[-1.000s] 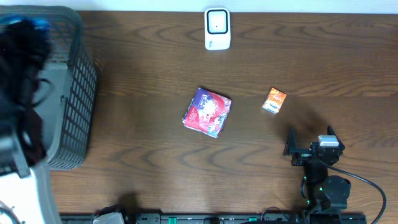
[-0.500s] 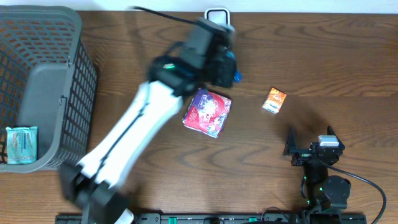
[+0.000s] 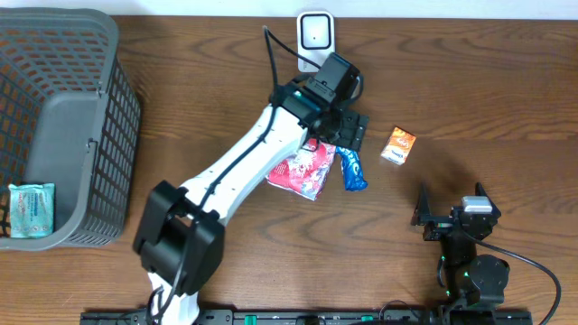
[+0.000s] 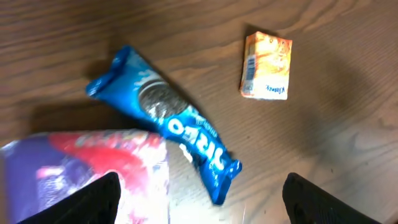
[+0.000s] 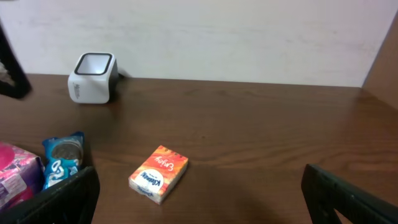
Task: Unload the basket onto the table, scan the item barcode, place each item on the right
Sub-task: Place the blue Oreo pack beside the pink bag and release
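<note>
Left claw [image 4: 200,198]: hovering with jaws standing wide, gripping nothing.
Blue cookie pack [image 4: 165,115]: lying loose on the worktop [image 4: 336,137] directly beneath that claw, just beside the pink packet [image 4: 87,177].
Orange box [image 4: 266,65]: sitting near, apart.
Scanner [image 3: 315,41]: standing just beyond the claw.
Right claw [image 3: 450,203]: resting wide, well apart.

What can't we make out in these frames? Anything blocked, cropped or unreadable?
- Oreo packet: barcode not showing in any view; only its front faces up.
- Purple pack: overhead, left arm covers its top; left wrist, blurred and cut by the bottom edge.
- Scanner: overhead, lower edge behind the arm's wrist.
- Teal packet in the basket: overhead, too small to read.
</note>
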`<state>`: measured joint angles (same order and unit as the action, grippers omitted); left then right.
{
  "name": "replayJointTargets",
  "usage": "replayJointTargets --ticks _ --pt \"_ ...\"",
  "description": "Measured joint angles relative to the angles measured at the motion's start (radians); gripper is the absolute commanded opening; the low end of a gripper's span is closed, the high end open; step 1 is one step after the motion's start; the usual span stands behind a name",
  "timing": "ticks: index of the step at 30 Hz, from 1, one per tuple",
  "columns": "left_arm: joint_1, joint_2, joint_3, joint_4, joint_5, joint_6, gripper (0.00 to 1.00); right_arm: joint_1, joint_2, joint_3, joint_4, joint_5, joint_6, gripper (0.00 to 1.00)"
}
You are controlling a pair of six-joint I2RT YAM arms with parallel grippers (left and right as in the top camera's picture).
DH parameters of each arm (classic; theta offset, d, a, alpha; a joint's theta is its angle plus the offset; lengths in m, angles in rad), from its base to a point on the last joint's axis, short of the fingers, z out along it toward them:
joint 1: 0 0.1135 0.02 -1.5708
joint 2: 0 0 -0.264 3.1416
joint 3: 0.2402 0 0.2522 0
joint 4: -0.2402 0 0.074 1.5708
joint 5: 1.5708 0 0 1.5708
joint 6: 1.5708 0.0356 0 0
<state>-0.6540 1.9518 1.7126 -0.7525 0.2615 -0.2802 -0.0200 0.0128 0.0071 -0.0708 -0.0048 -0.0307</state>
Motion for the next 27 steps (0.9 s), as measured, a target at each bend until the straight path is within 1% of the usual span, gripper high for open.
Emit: replayJointTargets --ticks 4,6,8,10,11,12,16,17,21,24,27 --pt "0.069 -0.102 0.0 -0.037 0.002 0.0 0.84 0.0 0.0 0.0 0.0 0.0 0.0 0.99" --pt "0.137 -0.194 0.002 -0.049 -0.005 0.0 0.84 0.0 0.0 0.0 0.0 0.0 0.0 0.99" --pt "0.239 -0.305 0.006 -0.064 -0.031 0.0 0.84 0.0 0.0 0.0 0.0 0.0 0.0 0.99" --pt "0.374 -0.412 0.019 -0.077 -0.063 0.0 0.84 0.0 0.0 0.0 0.0 0.0 0.0 0.99" --pt "0.51 -0.495 0.034 -0.085 -0.091 0.0 0.84 0.0 0.0 0.0 0.0 0.0 0.0 0.99" --pt "0.533 -0.507 0.036 -0.087 -0.101 0.0 0.84 0.0 0.0 0.0 0.0 0.0 0.0 0.99" --pt "0.851 -0.631 0.052 -0.154 -0.143 -0.008 0.84 0.0 0.0 0.0 0.0 0.0 0.0 0.99" --pt "0.934 -0.644 0.054 -0.185 -0.159 -0.015 0.84 0.0 0.0 0.0 0.0 0.0 0.0 0.99" --pt "1.162 -0.624 0.042 -0.275 -0.176 -0.032 0.84 0.0 0.0 0.0 0.0 0.0 0.0 0.99" --pt "1.27 -0.564 0.006 -0.286 -0.191 -0.039 0.84 0.0 0.0 0.0 0.0 0.0 0.0 0.99" --pt "1.325 -0.484 -0.032 -0.298 -0.207 -0.064 0.84 0.0 0.0 0.0 0.0 0.0 0.0 0.99"
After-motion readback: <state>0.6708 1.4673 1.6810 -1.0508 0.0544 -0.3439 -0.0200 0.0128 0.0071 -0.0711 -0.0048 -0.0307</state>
